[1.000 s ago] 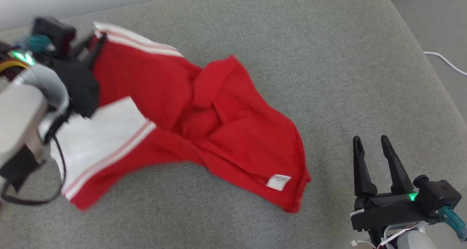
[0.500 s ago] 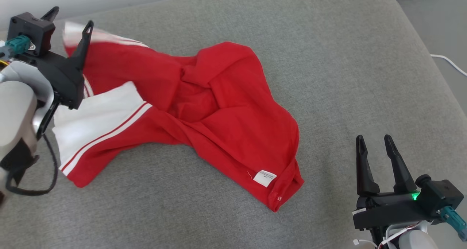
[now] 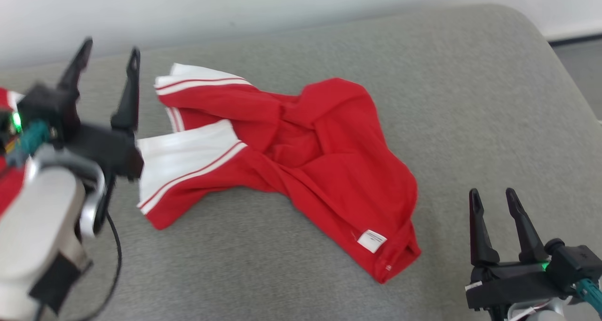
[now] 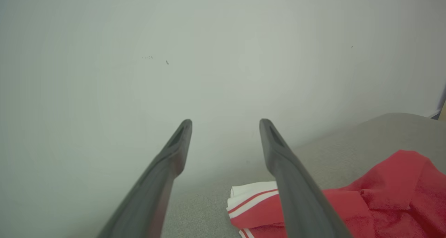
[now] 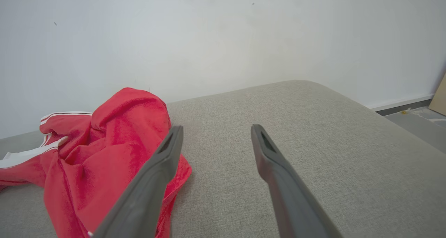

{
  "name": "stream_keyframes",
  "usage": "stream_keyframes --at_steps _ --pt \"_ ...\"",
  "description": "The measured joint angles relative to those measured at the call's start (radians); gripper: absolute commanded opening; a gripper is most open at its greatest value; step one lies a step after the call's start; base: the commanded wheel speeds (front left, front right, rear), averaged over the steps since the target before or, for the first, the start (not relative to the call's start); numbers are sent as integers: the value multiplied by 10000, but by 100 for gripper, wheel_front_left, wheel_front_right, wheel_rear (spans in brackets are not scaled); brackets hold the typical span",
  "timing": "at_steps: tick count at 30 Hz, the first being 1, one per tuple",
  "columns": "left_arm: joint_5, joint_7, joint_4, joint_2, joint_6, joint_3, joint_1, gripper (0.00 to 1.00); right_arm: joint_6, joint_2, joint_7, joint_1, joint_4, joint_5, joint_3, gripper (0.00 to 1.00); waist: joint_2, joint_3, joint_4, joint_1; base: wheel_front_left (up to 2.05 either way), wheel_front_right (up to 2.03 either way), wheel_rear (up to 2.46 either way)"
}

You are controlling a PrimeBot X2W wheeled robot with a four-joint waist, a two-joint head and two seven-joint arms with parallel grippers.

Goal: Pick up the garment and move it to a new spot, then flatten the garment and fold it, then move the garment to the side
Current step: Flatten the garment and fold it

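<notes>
My left gripper (image 3: pixel 111 48) has released the striped sleeve (image 3: pixel 202 81) it clamped a second ago. It now stands just beside the garment (image 3: pixel 320 161), fingers spread, holding nothing. Nearest me, my right gripper (image 3: pixel 492 194) hovers over the grey cushion (image 3: pixel 470 100), fingers likewise apart and empty. Beyond it the garment lies crumpled on the cushion: label (image 3: pixel 371 241) at the near hem, twisted folds in the middle, sleeve ends to the left. Hazard: pinching a twisted fold would likely take several layers, so flattening would drag the bunch instead of spreading it.
</notes>
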Motion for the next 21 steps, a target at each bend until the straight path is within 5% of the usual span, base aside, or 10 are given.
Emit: stream_keyframes --at_steps 10,21 --pt "1733 0 -2740 -685 485 2495 3773 100 0 -188 0 412 56 -90 -132 100 -1 -780 1133 0 0 0 0" --pt "2959 0 -4320 -2021 -127 4475 7014 100 0 -270 0 833 157 -100 -401 100 0 -1408 2122 0 0 0 0"
